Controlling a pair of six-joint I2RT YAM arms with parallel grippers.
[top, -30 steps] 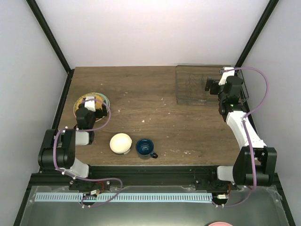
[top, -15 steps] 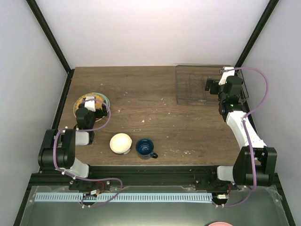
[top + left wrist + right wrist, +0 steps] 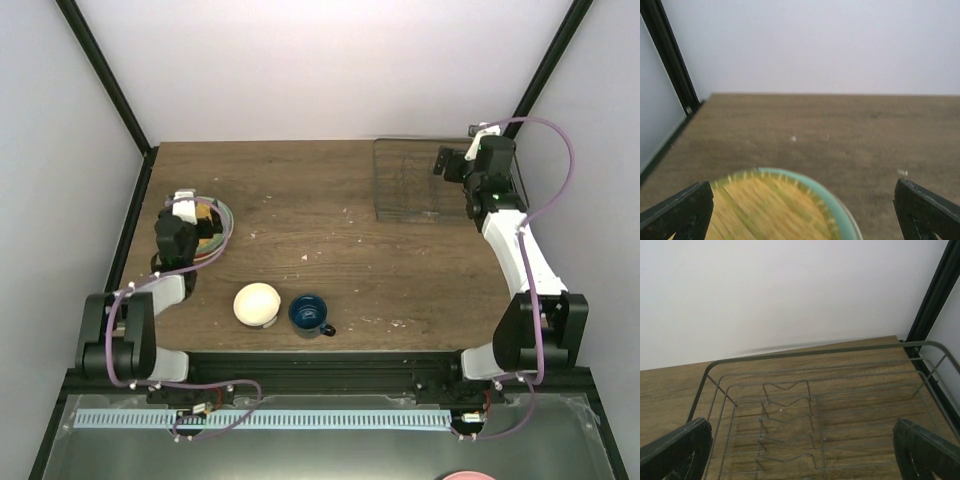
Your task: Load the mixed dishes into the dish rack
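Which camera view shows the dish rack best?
The right wrist view: the dish rack fills it close up, with its rim wires and zigzag dividers clear. The top external view shows it only as a faint see-through rectangle at the far right corner. The left wrist view misses it.

wire dish rack [image 3: 815,410] (bare) between spread fingertips [image 3: 675,447].

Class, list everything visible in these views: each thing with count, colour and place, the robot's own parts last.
plates: at least two stacked, yellow-orange over mint green, table's left side
bowl: one, cream, near front edge, left of centre
mug: one, dark blue, just right of the bowl
dish rack: one, dark wire, far right corner
table: one, brown wood
left gripper: one, black, open at the plates
right gripper: one, black, open over the dish rack
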